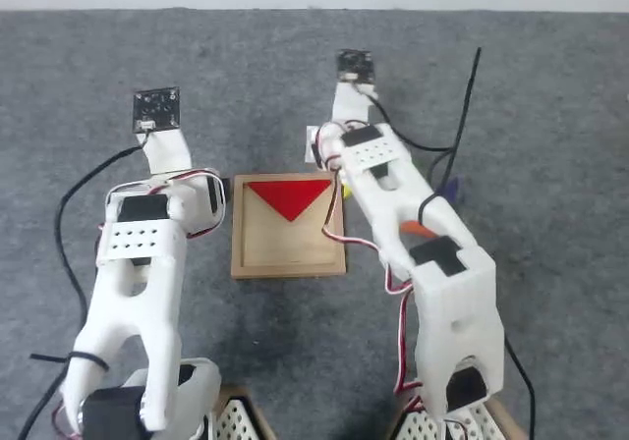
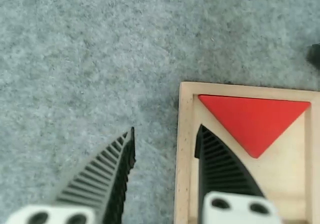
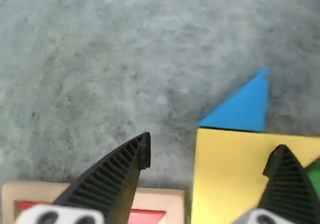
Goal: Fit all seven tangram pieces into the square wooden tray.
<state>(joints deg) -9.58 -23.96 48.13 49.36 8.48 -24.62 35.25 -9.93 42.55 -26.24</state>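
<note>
Yellow piece (image 3: 230,179): flat, stiff, probably light and slick. It lies on the carpet (image 3: 100,59), and the best hold is likely a low pinch across two opposite edges. It sits between the right gripper (image 3: 212,140) fingers, one finger overlapping it; jaws wide, holding nothing. Blue triangle (image 3: 245,106) touches it just past the fingertips. Wooden tray (image 3: 150,194) is back by the gripper's base. Left gripper (image 2: 165,129) is half open and empty, straddling the tray wall, with the red triangle (image 2: 255,119) just ahead of its inner finger.
</note>
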